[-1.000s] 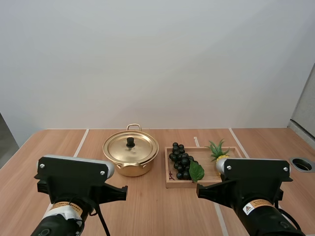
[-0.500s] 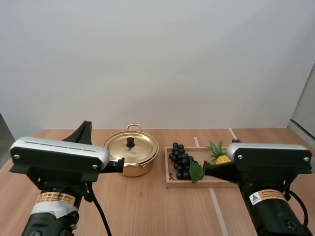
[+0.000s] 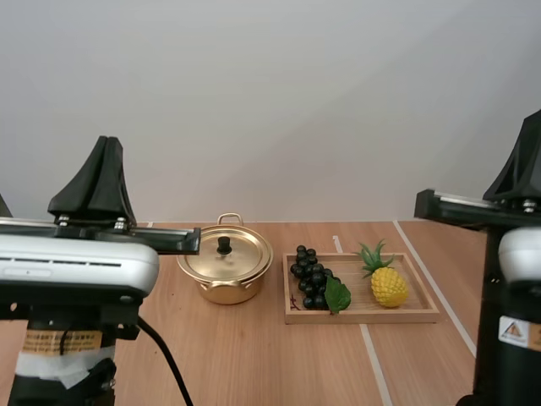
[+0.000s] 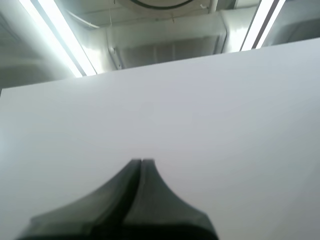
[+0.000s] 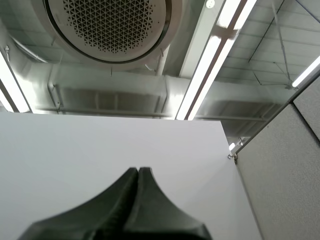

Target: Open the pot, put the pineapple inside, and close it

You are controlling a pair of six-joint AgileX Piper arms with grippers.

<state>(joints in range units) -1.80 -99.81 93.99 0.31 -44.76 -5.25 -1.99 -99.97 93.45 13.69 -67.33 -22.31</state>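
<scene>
Pot (image 3: pixel 224 272): on the tabletop (image 3: pixel 254 355), lid (image 3: pixel 224 254) on, not yet opened.
Pineapple (image 3: pixel 388 285): in the wooden tray (image 3: pixel 363 317), near the grapes (image 3: pixel 309 277), untouched.
Left pincer (image 4: pixel 141 162): pressed together, empty, raised.
Right pincer (image 5: pixel 138 171): pressed together, empty, raised.
Remaining: every step.

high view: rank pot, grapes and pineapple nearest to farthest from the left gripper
1. pot, left of the tray, on the left gripper side
2. grapes, tray's left end
3. pineapple, tray's right end
</scene>
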